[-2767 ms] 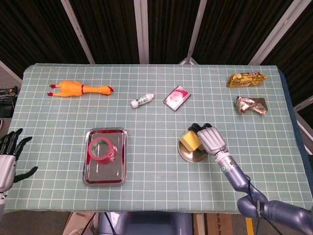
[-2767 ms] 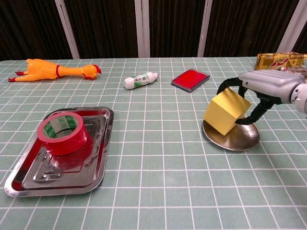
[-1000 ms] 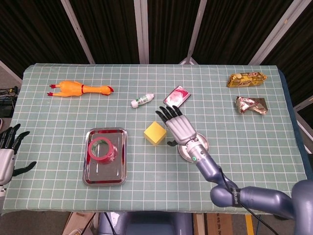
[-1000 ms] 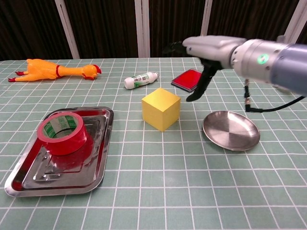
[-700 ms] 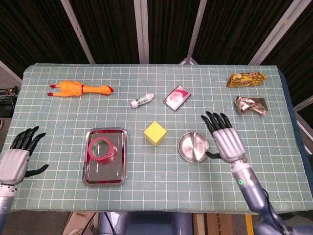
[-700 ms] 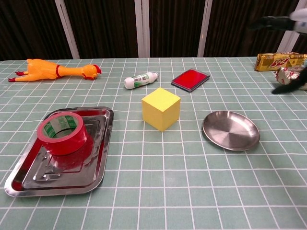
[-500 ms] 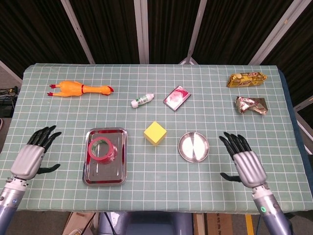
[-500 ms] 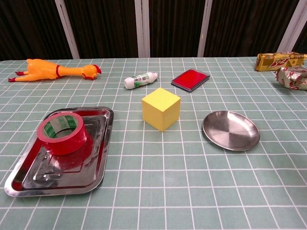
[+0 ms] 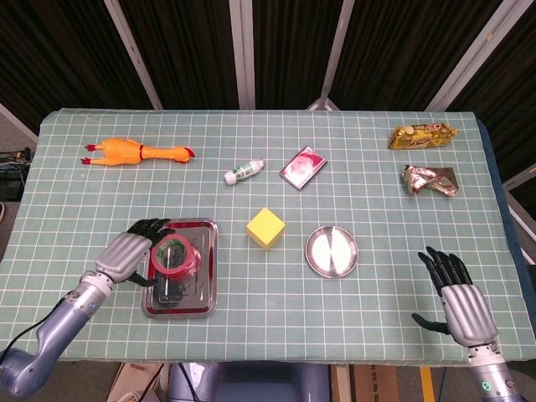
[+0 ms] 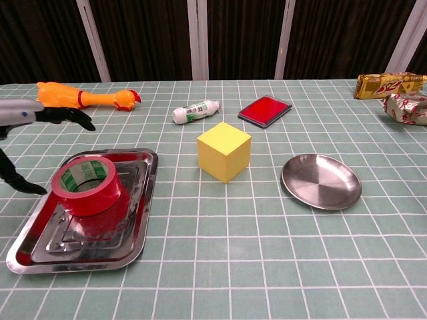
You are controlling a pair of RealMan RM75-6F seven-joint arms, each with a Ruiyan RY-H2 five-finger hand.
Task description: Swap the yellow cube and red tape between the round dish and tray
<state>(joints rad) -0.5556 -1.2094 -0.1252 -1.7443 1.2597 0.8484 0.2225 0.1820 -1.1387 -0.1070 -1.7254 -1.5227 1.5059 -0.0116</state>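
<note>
The red tape (image 9: 172, 254) lies flat in the tray (image 9: 201, 297); the yellow cube (image 9: 265, 228) stands on the desk (image 9: 268, 167). The left hand (image 9: 130, 249) hovers beside the tape, fingers (image 9: 155, 226) apart, holding nothing. The roll looks light and stiff, so I would pinch across its rim.

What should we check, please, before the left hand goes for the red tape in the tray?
1. Round dish free to receive the tape: ok, nothing lies in it.
2. Yellow cube out of the dish: ok, it stands on the table between tray and dish.
3. Red tape reachable: ok, it lies flat in the tray.
4. Left hand ready to grasp: ok, fingers spread and holding nothing, beside the tape at the tray's left edge.
5. Left hand touching the tape: cannot tell.
6. Right hand out of the way: ok, open near the table's front right edge.
</note>
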